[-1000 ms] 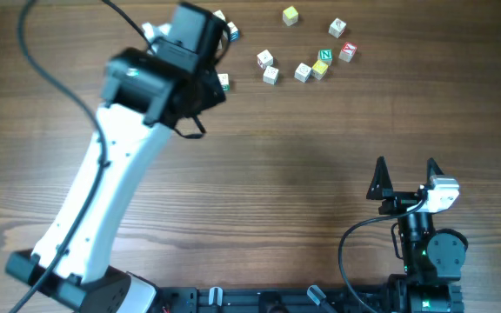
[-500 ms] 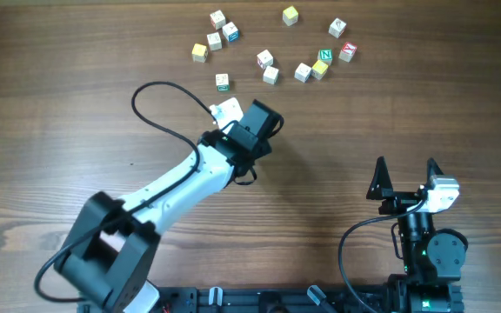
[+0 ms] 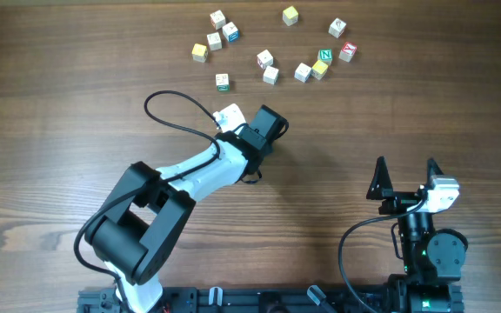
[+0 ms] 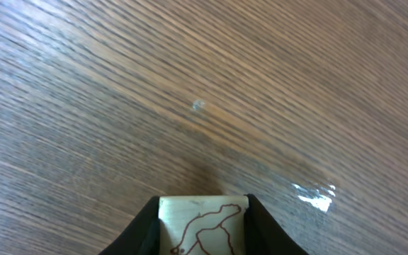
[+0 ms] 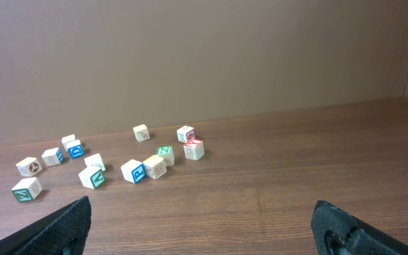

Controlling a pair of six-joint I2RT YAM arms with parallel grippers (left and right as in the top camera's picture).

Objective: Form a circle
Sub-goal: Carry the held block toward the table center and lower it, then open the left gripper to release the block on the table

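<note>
In the overhead view, five loose cubes (image 3: 215,40) lie scattered on the table (image 3: 59,113), left of centre along the upper edge. Below and to the right of them, near the middle of the frame, the left hand (image 3: 272,128) points to the upper right, its fingers hidden beneath the wrist. Only the left wrist view shows its load: a pale cube (image 4: 202,230) with a brown line drawing, clamped between the two fingers over bare wood grain.

Further right along the upper edge, the circle (image 3: 302,72) is a shallow arc of three white cubes, one yellow and one green "N". Its long axis runs left to right and its open side faces the top edge. A red cube (image 3: 346,52) sits just right of the green one.

The low right wrist view best shows the cubes' side faces, including a blue letter on the arc's middle white cube. At lower right, the right hand (image 3: 404,176) stands wide open and empty, well apart from the cubes.
</note>
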